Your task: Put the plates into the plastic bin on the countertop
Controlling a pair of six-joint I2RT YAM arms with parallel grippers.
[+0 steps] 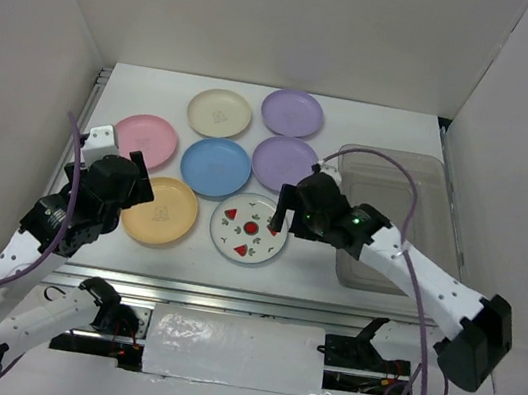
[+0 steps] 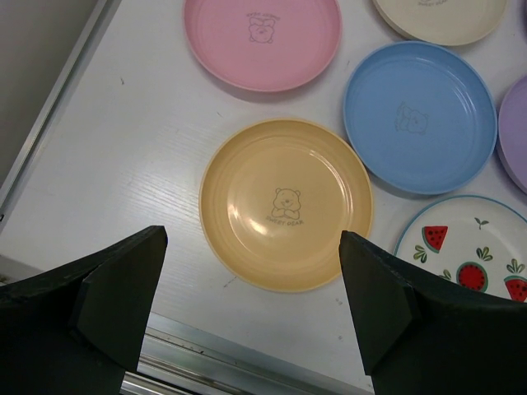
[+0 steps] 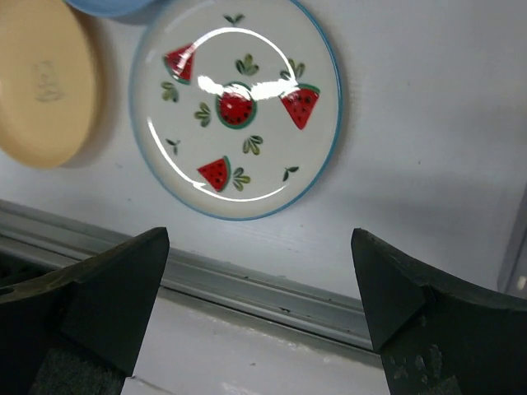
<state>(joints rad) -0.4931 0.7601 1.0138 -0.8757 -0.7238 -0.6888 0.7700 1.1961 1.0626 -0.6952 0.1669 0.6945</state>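
All seven plates [image 1: 215, 167] lie on the countertop [image 1: 377, 125], left of the plastic bin [image 1: 441, 202], which looks empty, so the first pick is still to come. The right gripper [image 1: 282, 209] hovers with fingers wide apart over the near watermelon-print plate [image 1: 250, 228]; the left gripper [image 1: 149, 190], equally spread, hangs over the yellow-orange plate [image 1: 159, 210]. Next, I judge, descend and catch a rim

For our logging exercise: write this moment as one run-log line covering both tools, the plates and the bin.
left tool open, aimed at yellow plate | right tool open, aimed at watermelon plate | seven plates on countertop | bin empty
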